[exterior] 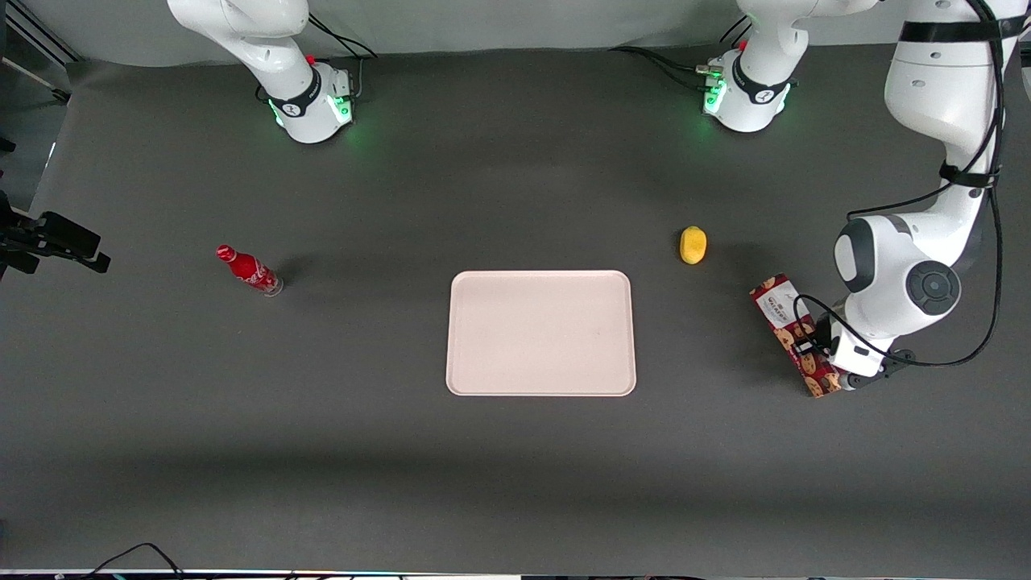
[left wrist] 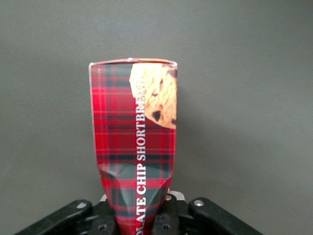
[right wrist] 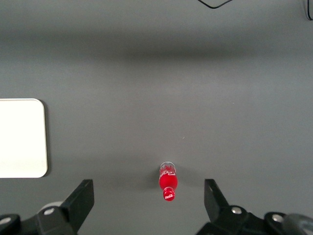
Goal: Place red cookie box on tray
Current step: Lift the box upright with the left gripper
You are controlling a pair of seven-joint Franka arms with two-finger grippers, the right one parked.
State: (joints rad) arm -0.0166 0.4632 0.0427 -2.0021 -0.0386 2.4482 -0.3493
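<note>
Dark grey matting covers the whole table (exterior: 515, 475), lit evenly in the front view. At the right of that frame, a little below mid-height, is the red cookie box (exterior: 785, 326), long and narrow, dark red with brown chocolate-chip cookies printed along it and a white label at its upper end. It is held at a slant just above the mat, toward the working arm's end of the table. In the wrist view the box (left wrist: 134, 147) shows a red tartan pattern, a cookie picture near its end, and white lettering reading "CHIP SHORTBREAD"; its card is creased and pinched inward where the gripper (left wrist: 139, 223) has closed on it. The gripper (exterior: 830, 358) sits over the box's middle. Left of it, at frame centre, the tray (exterior: 540, 333) lies flat, pale pinkish-beige with rounded corners. A yellow object (exterior: 693, 244) rests above and between them. A small red bottle (exterior: 248, 270) stands at left.
</note>
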